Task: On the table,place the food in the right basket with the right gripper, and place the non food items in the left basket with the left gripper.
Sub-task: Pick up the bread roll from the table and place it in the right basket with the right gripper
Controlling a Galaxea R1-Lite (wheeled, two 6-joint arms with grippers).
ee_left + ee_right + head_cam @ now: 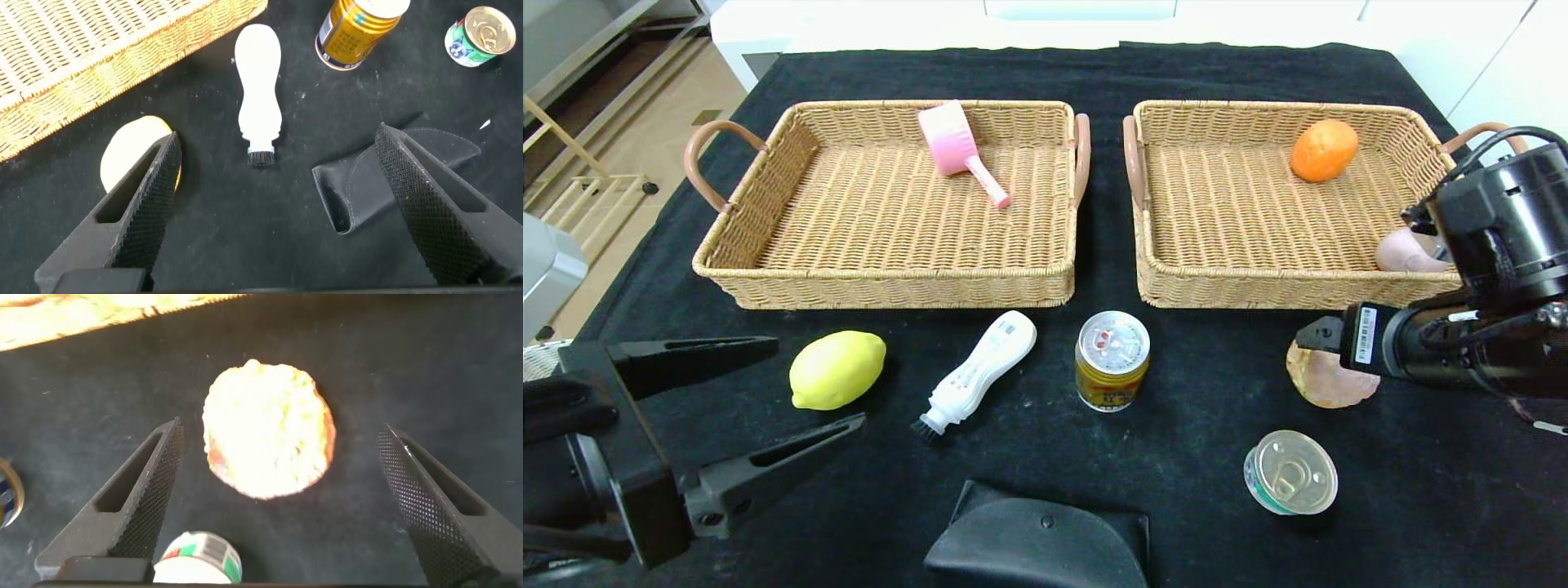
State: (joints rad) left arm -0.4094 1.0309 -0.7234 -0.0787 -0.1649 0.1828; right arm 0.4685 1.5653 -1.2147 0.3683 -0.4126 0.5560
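On the black table (pixel 1192 408), in front of the baskets, lie a yellow lemon (pixel 837 369), a white brush (pixel 980 367), a gold can (pixel 1112 359), a tan bun (pixel 1327 377), a green-sided tin (pixel 1290 472) and a black pouch (pixel 1037 543). My left gripper (pixel 821 381) hovers open at the near left. Between its fingers in the left wrist view lie bare cloth and the brush's bristle end (pixel 260 155), with the lemon (pixel 131 151) and the pouch (pixel 368 184) at either side. My right gripper (pixel 279 433) stands open over the bun (pixel 268 429), not touching it.
The left basket (pixel 882 286) holds a pink scoop (pixel 956 147). The right basket (pixel 1258 286) holds an orange fruit (pixel 1324 149) and a pinkish thing (pixel 1405 251), partly hidden by my right arm. A narrow gap separates the baskets. The floor drops away at the far left.
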